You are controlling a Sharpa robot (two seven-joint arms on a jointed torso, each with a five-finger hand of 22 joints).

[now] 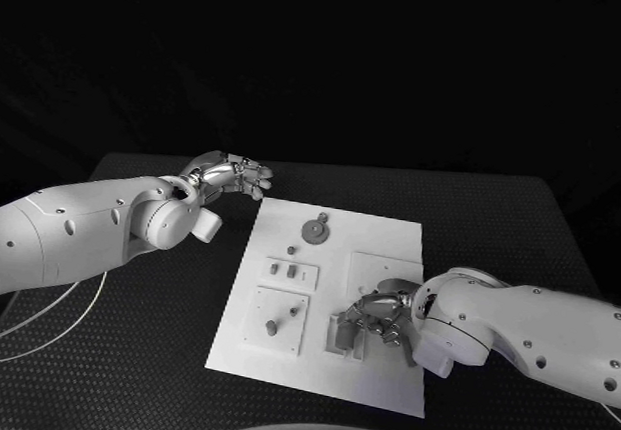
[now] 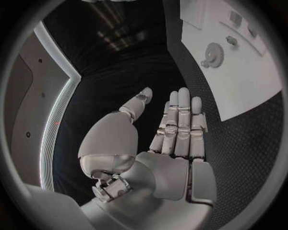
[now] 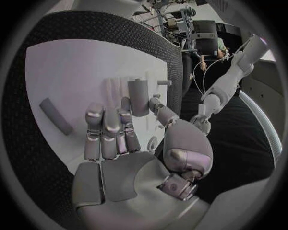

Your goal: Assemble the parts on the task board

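Observation:
The white task board (image 1: 395,244) lies in the middle of the table. On it sit a grey gear (image 1: 315,231), two small pegs (image 1: 293,270) and a longer part (image 1: 272,325). My right hand (image 1: 378,316) is low over the board's near right part, at a raised holder (image 1: 344,334). In the right wrist view it (image 3: 120,143) pinches an upright grey peg (image 3: 138,97) between thumb and a finger above the board (image 3: 72,67); a grey bar (image 3: 55,116) lies beside it. My left hand (image 1: 231,177) hovers off the board's far left corner, fingers straight and empty (image 2: 177,129).
The black table mat (image 1: 140,362) surrounds the board. A white cable (image 1: 42,329) loops under my left arm at the table's near left. In the left wrist view the gear (image 2: 213,53) and the board (image 2: 252,91) lie ahead of the fingers.

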